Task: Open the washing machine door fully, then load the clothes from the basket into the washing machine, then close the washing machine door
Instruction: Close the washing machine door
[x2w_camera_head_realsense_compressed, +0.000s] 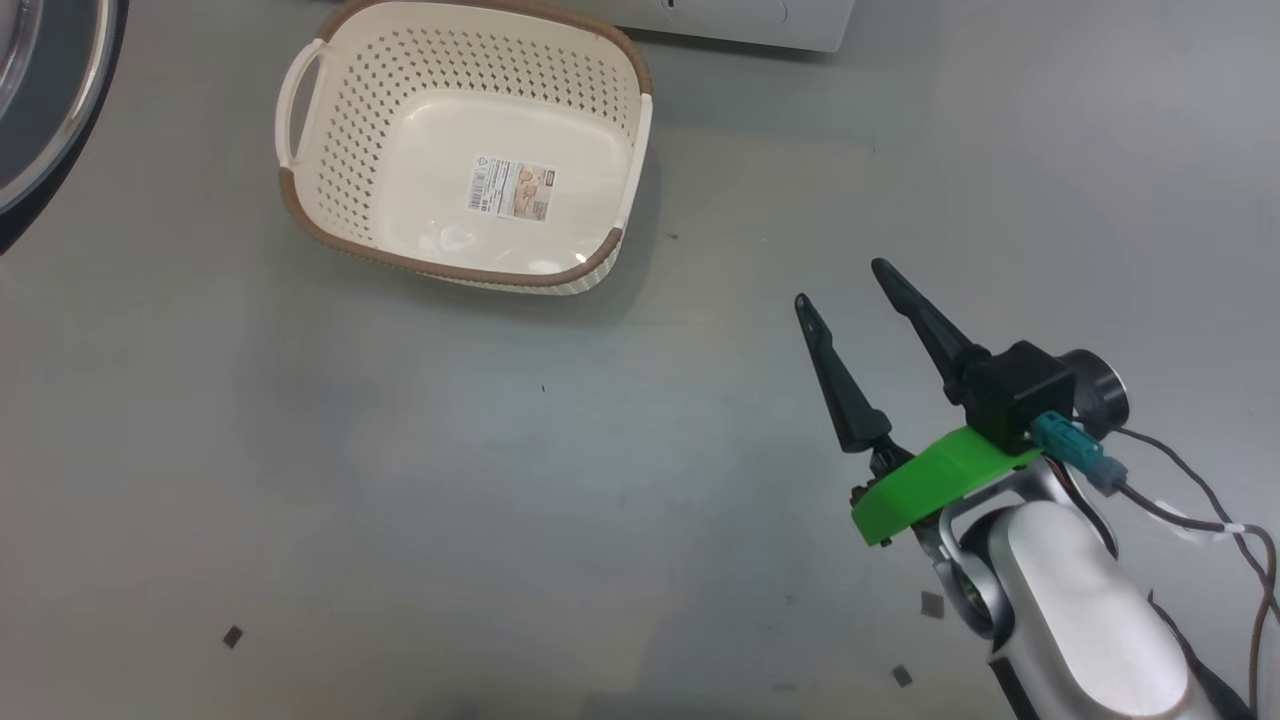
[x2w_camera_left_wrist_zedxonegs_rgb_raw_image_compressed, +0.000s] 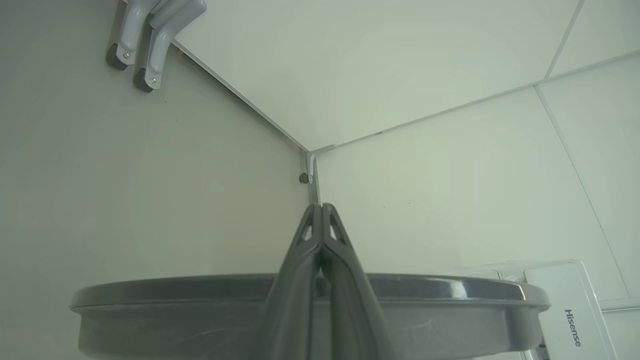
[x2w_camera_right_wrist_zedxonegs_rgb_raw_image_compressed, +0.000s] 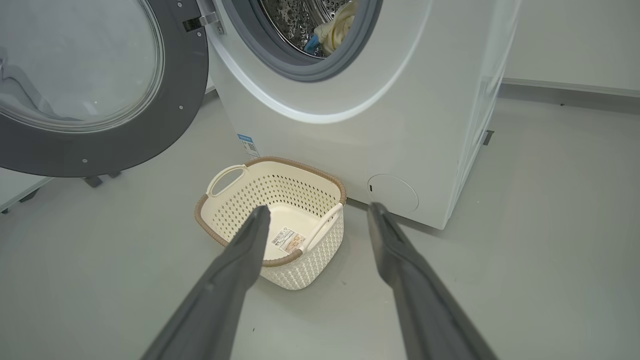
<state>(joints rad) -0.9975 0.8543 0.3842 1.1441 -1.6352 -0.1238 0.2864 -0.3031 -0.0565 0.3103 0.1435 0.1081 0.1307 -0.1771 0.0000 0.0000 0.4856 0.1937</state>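
Hisense washing machine (x2w_camera_left_wrist_zedxonegs_rgb_raw_image_compressed: 560, 300), paper-labelled basket (x2w_camera_head_realsense_compressed: 345, 150)

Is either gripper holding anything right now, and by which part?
Nothing is held: the right gripper is open and empty, and the left gripper is shut on nothing.

Soft, even light; faint shadow beside the basket (x2w_camera_head_realsense_compressed: 345, 170); wrist views bow at edges.

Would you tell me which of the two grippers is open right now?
The right gripper, near the empty basket: its two fingers stand well apart, while the left gripper has them pressed together.
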